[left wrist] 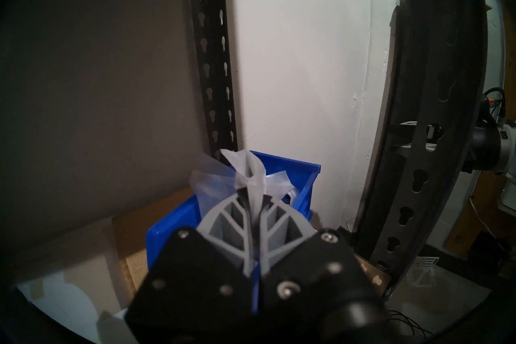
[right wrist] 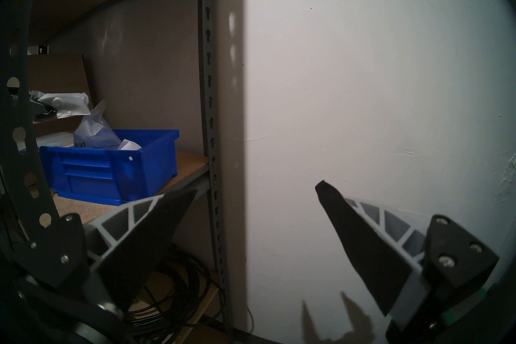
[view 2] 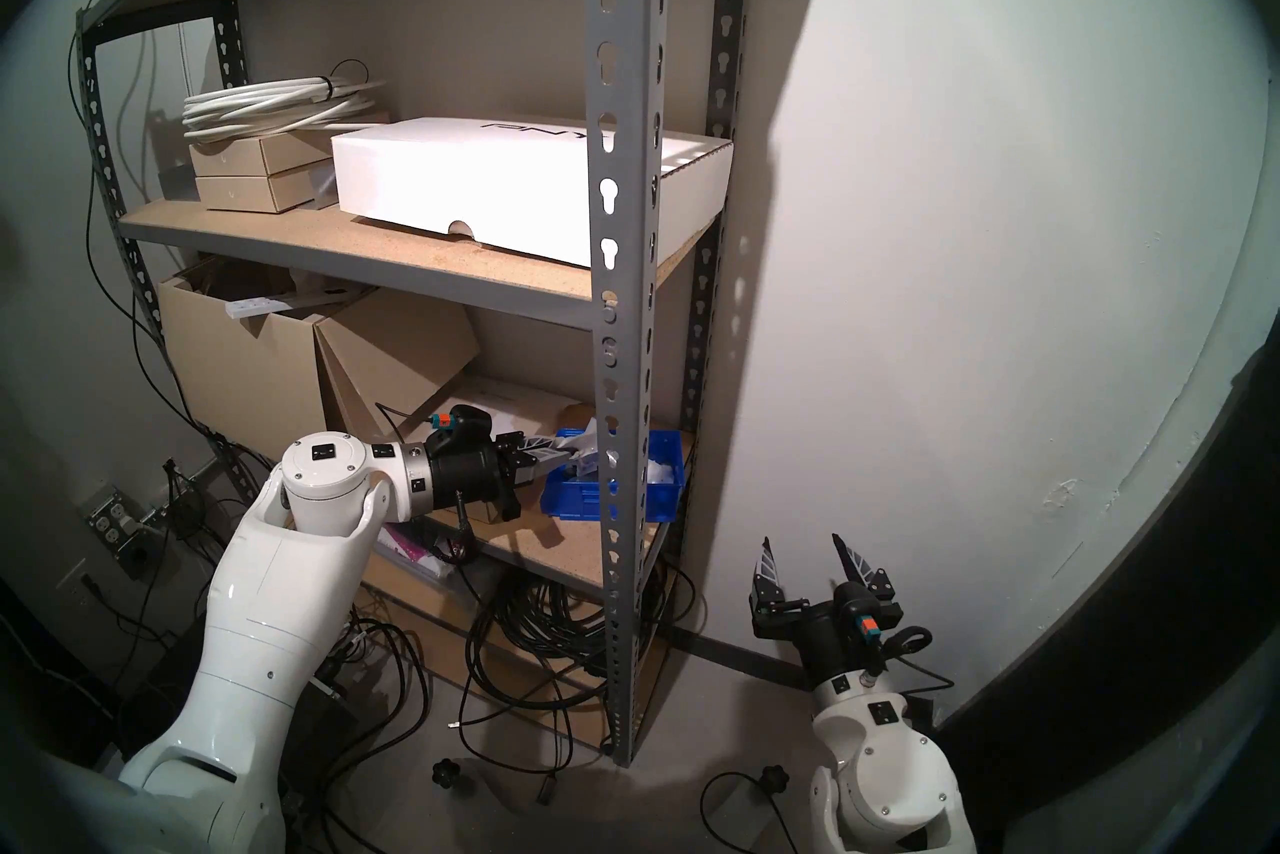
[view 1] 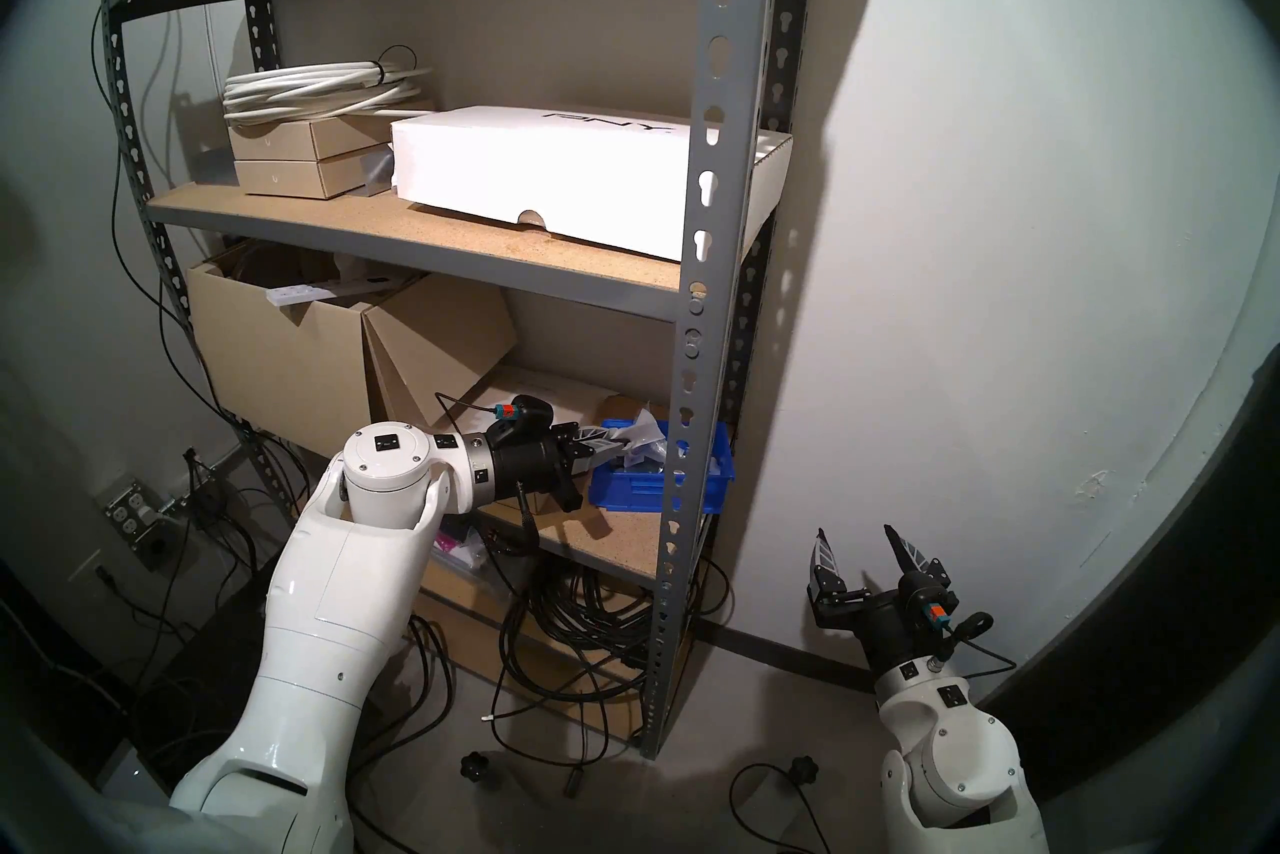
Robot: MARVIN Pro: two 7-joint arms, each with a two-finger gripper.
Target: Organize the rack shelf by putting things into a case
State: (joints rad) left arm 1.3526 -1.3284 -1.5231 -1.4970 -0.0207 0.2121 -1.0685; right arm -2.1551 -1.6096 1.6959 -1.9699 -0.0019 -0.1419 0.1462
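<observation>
The blue case [view 1: 644, 485] [right wrist: 111, 173] stands on a lower board of the grey rack shelf [view 1: 706, 277], at its right end. My left gripper [view 1: 620, 442] [left wrist: 252, 195] reaches in from the left and is shut on a crinkly clear plastic bag [left wrist: 251, 170] [right wrist: 69, 104], held just above the case's left rim. Other clear bags, one with a barcode label [right wrist: 95, 131], lie inside the case. My right gripper [view 1: 862, 544] [right wrist: 257, 190] hangs open and empty outside the rack, low and to the right, facing the wall.
The rack's front upright [view 2: 616, 277] stands between my head and the case. A white flat box [view 1: 547, 173], small brown boxes and a white cable coil [view 1: 312, 87] sit one shelf up. An open cardboard box [view 1: 277, 360] stands left of my arm; black cables [view 1: 575, 617] lie below.
</observation>
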